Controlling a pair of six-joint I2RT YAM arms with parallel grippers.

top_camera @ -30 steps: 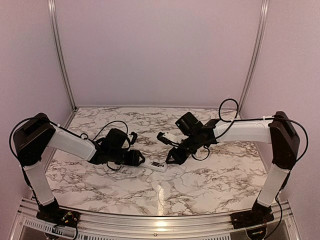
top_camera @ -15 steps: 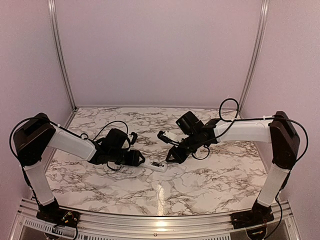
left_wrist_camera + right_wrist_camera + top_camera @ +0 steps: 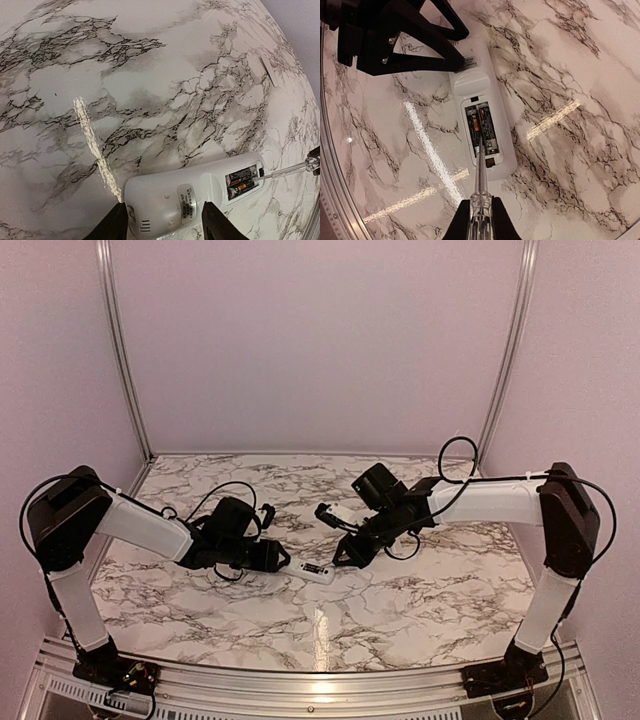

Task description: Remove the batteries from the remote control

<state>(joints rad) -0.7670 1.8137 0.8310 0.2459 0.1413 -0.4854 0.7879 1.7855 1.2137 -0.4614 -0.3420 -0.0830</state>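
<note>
The white remote control lies back-up on the marble table, with its battery bay open. Two dark batteries sit side by side in the bay and also show in the left wrist view. My left gripper is closing on the remote's end opposite the bay. My right gripper is shut on a clear pen-like stick. The stick's tip rests in the bay at the batteries' near end. The stick enters the left wrist view from the right.
A small white flat cover piece lies on the table beyond the remote. The marble table ends at a metal rail in front. Pink walls with metal posts close in the back and sides.
</note>
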